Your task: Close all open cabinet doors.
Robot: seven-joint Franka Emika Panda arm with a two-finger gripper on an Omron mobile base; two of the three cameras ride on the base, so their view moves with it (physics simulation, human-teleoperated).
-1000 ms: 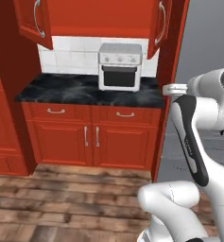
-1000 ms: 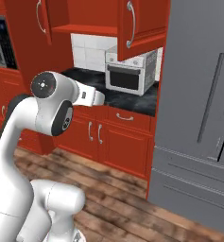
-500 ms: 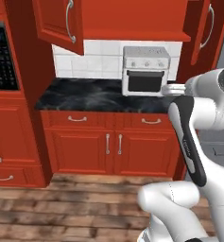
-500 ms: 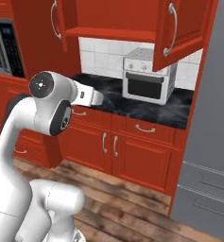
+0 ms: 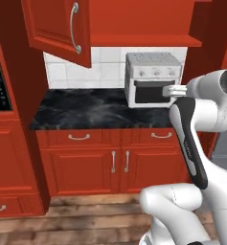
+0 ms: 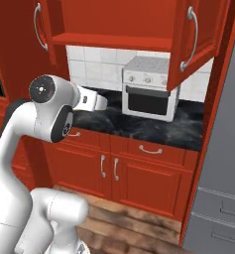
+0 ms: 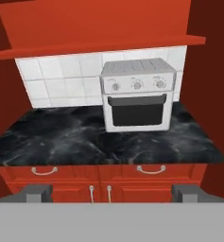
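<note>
Two tall glossy red wall-cabinet doors with curved silver bar handles stand swung open above the black marbled bench [image 5: 96, 112]: the left door [image 5: 57, 28] over the bench's left end, the right door [image 6: 196, 39] in front of the white countertop toaster oven [image 6: 148, 88]. The gripper [image 7: 111, 191] hangs level before the bench, facing the oven, well apart from both doors. Jaws spread wide, holding nothing.
</note>
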